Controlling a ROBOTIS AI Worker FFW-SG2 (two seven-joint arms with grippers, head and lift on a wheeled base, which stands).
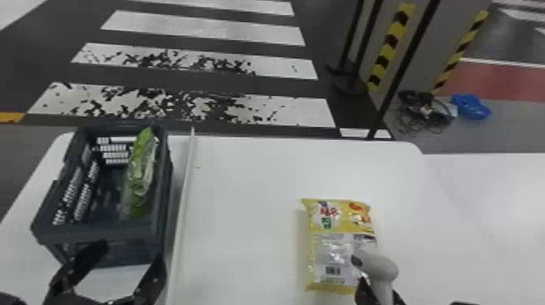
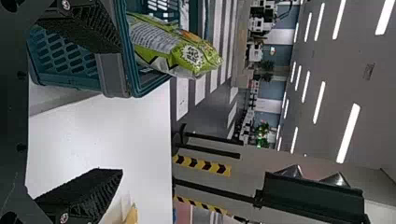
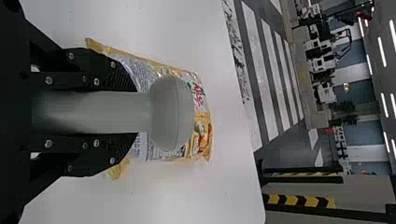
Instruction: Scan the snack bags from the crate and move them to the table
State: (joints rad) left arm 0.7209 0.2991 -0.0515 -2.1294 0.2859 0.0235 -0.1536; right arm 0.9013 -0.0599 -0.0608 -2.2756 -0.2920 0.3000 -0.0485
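The left gripper (image 1: 129,253) stands at the crate's near side with its fingers spread wide and nothing between them; one is in front of the crate's near wall, the other near that wall's right corner. Whether either touches it, I cannot tell. The right gripper (image 1: 379,291) is closed round the grip of the scanner (image 1: 375,265), whose head is over the near right part of the yellow bag (image 1: 338,223). That bag lies flat on the table (image 1: 243,182), with bare white surface to its left, as far as the strip (image 1: 186,194), and beyond it up to the table's far edge. Left of the strip, the crate (image 1: 97,235) sits close by, its far end near the table's far edge. Inside, the green bag (image 1: 140,174) leans along the right wall, its top reaching past the rim; the left half of the crate is open room. Past the table come the striped floor (image 1: 202,109), dark posts (image 1: 389,93), cables (image 1: 425,113) and a blue thing (image 1: 470,106).
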